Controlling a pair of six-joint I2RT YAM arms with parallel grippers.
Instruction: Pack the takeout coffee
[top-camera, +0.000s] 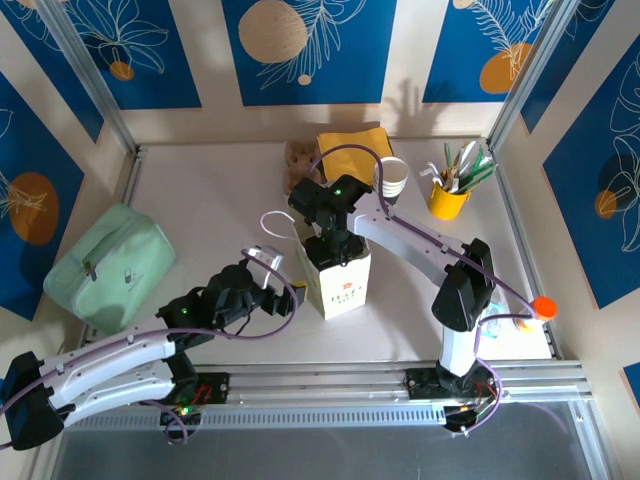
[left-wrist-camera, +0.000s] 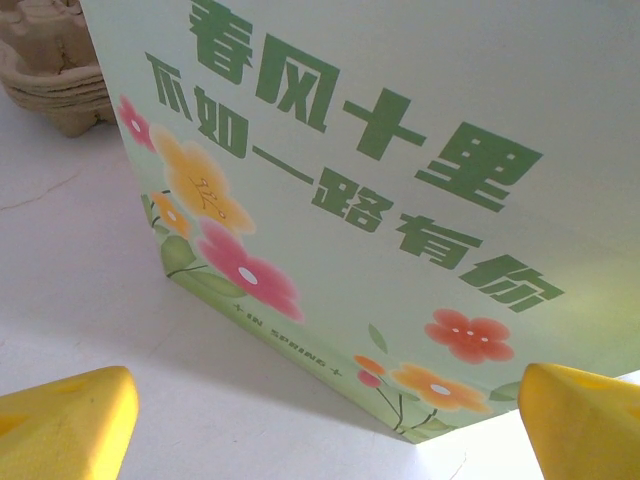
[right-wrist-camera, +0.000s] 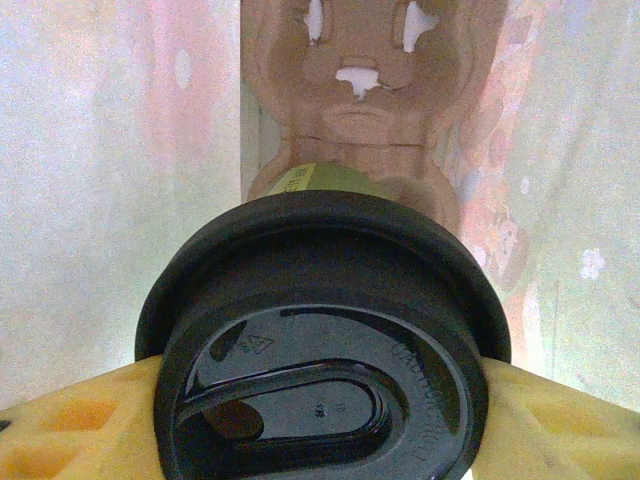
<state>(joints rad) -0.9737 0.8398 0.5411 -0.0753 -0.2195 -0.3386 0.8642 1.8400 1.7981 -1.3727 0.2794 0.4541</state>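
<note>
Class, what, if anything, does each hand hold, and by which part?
The right hand grips the takeout coffee by opposite sides of its black lid, inside the paper bag. The left hand is open beside the bag, holding nothing.

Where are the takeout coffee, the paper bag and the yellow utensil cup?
takeout coffee (right-wrist-camera: 320, 400): right wrist view, on its black lid.
paper bag (left-wrist-camera: 400, 200): left wrist view, on its printed side.
yellow utensil cup (top-camera: 447, 203): top external view, on its outer wall.
</note>
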